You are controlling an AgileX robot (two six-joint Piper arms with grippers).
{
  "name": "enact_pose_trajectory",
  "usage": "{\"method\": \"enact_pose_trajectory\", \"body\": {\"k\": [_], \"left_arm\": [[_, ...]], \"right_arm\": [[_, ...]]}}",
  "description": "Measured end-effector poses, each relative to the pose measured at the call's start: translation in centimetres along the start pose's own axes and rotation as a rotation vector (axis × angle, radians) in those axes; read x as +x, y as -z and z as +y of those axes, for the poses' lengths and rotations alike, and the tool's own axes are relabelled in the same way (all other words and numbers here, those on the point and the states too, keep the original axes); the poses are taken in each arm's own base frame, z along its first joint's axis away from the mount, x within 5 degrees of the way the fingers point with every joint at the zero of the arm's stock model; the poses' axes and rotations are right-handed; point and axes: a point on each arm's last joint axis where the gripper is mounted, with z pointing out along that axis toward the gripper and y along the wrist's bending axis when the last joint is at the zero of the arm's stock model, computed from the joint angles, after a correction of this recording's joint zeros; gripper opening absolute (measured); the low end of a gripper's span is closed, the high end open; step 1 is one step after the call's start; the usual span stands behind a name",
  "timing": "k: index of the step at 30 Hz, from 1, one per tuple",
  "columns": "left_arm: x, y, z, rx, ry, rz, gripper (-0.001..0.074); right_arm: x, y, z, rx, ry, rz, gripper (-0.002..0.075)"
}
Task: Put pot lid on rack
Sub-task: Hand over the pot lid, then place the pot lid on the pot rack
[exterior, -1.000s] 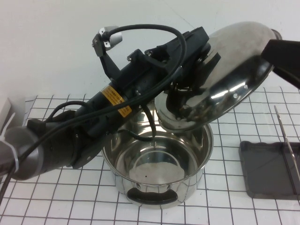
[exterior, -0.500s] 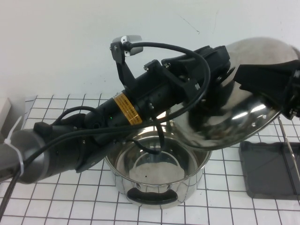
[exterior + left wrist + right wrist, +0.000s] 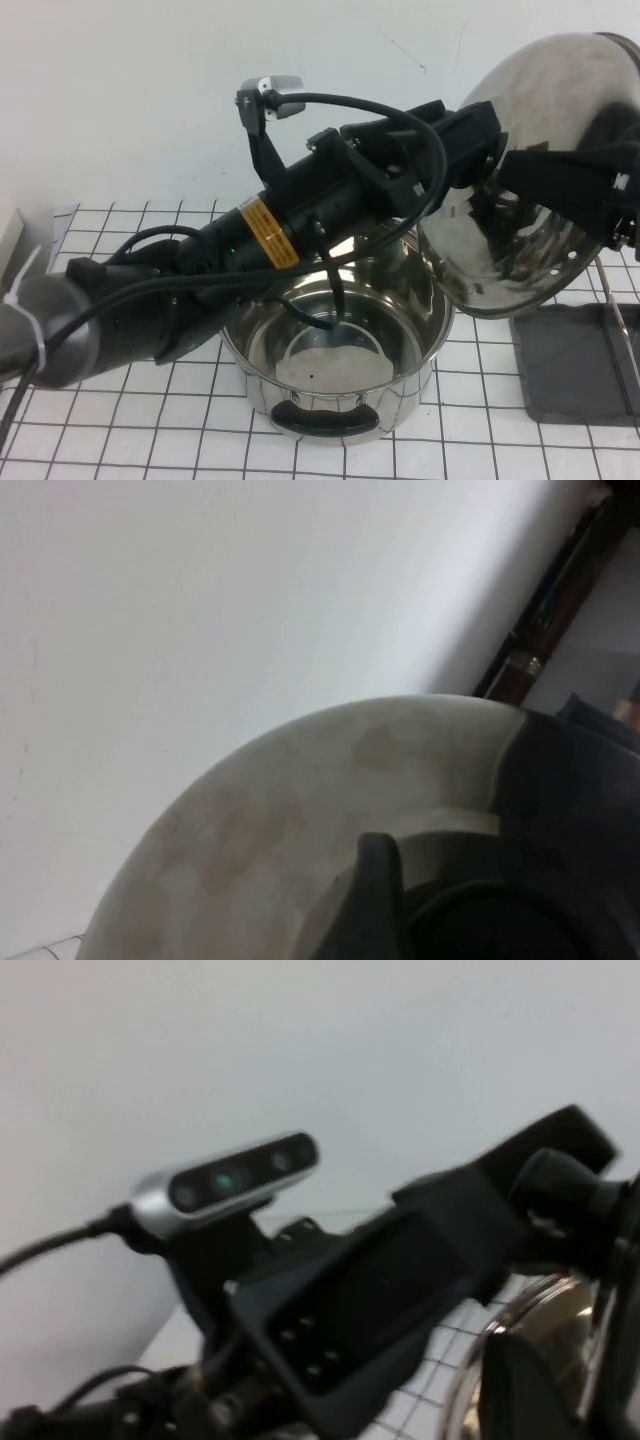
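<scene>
Lid (image 3: 535, 160) tilted steeper since, between left tool (image 3: 478, 150) and right tool (image 3: 520, 172).

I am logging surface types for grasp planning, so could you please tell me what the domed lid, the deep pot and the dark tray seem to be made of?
The round, domed shiny pot lid, held up between the left gripper and the right gripper, looks like polished stainless steel: it mirrors its surroundings. The deep steel pot shows the same bright reflections. The dark grey rectangular rack looks matte, perhaps plastic, with thin metal wire bars.

left arm's black wrist (image 3: 400, 1290) with silver camera (image 3: 228, 1182), shiny pot lid (image 3: 530, 1360) edge beside it, white wall behind
</scene>
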Motion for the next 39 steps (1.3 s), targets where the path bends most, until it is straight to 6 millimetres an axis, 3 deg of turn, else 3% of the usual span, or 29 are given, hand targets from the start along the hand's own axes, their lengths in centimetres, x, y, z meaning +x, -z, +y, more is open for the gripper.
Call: {"method": "enact_pose_trajectory", "body": {"k": [5,8,10,13,15,17,22,30,39], "left_arm": [[-1.4,1.1,1.1,-0.002,-0.042,0.003,0.0567],[-2.3,2.1,2.3,-0.024,-0.045,0.037,0.0536],[-3.1,3.1,3.1,-0.041,-0.043,0.073,0.0442],[-4.4,5.0,4.0,-0.065,-0.089,0.155,0.0181],[-5.1,6.2,4.1,-0.072,-0.139,0.232,0.0084],[-5.7,7.3,3.9,-0.079,-0.17,0.297,0.0038],[-6.7,9.2,2.6,-0.084,-0.226,0.437,0.0005],[-6.2,9.6,1.8,-0.065,-0.248,0.542,0.0],[-6.1,9.7,1.8,-0.066,-0.248,0.553,-0.0001]], "right_arm": [[0.0,-0.1,-0.5,0.038,0.075,-0.008,0.0131],[0.0,-0.1,-0.7,0.054,0.114,-0.011,0.0131],[-0.1,0.3,-0.5,0.071,0.154,-0.021,0.0131],[-0.3,1.5,0.3,0.113,0.281,-0.033,0.0131],[-0.5,2.7,1.0,0.145,0.383,-0.046,0.0131],[-0.4,3.8,1.6,0.175,0.465,-0.043,0.0131],[0.5,5.4,1.7,0.264,0.583,0.072,0.0131],[1.0,6.5,-1.3,0.526,0.594,0.25,0.0131],[1.1,5.3,-3.8,0.603,0.556,0.341,0.0131]]}}
